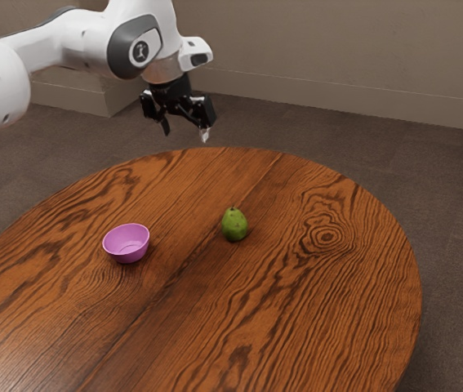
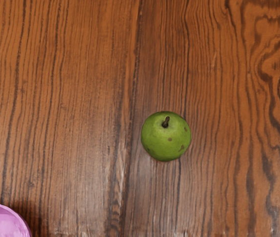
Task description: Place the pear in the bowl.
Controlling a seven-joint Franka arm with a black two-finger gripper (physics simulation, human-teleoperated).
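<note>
Since nothing props it, the pear (image 1: 234,224) prob. stands on its own broad base, stem (image 2: 166,122) up, on the open tabletop w/ room all round for a grasp. Nearest other item is the bowl (image 1: 129,256), upright w/ its mouth up, so ready to take fruit; it sits apart from the pear, toward the ext. view's left, & that gap should let the fingers (image 1: 206,133) come down w/o knocking the rim. Both rest on the round wooden table (image 1: 296,327).

Gripper (image 1: 185,131) is up high, clear of both: fingers spread wide, pointing down, nothing btwn them. Wide makes sense b/c the pear's round body has to fit in the gap. Arm (image 1: 68,42) reaches in from the ext. view's upper left, bending down at the wrist; wrist cam looks down on the stem end, so the hand's approx. over the pear, maybe a bit off. Task's at its start, I'd say: next a small line-up, then straight down, closing round the pear's middle. Main risk: off-centre contact could roll it.
</note>
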